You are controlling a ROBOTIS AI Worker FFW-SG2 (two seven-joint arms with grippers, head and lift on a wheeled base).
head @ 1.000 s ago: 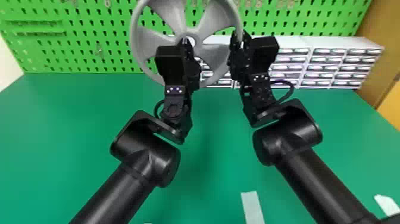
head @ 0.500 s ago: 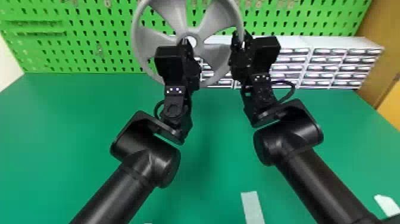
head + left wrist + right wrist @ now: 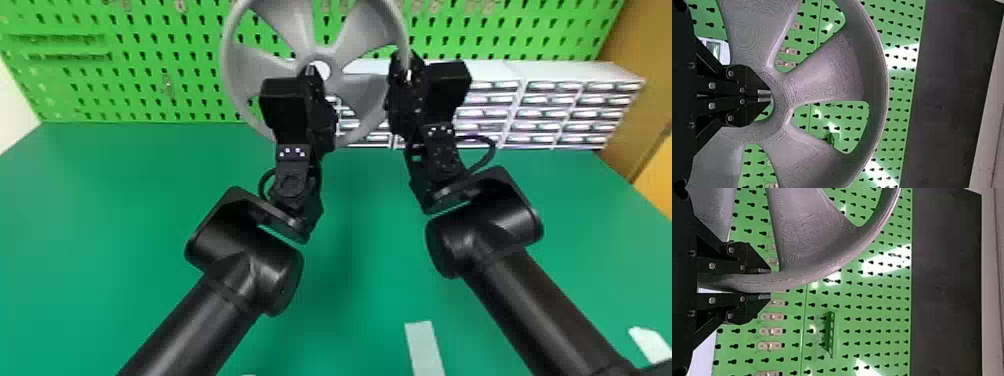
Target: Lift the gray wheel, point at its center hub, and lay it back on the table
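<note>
Head view: the gray wheel [image 3: 357, 32] is up off the table [image 3: 355, 310], standing on its edge, in front of the green board [image 3: 145, 85] and the white drawers [image 3: 550, 102]. The right gripper [image 3: 406, 62] has hold of the wheel's rim on the robot's right side. In the right wrist view, its two fingers [image 3: 759, 270] are a bit apart, one on each side of the rim, pinching it.

The left gripper [image 3: 312, 71] is at the hub [image 3: 325, 54], in the middle of the wheel. In the left wrist view, its two fingers [image 3: 763, 93] are closed together with nothing between them, and the tips point at the hub's round hole. I can't tell if they touch the hub.
</note>
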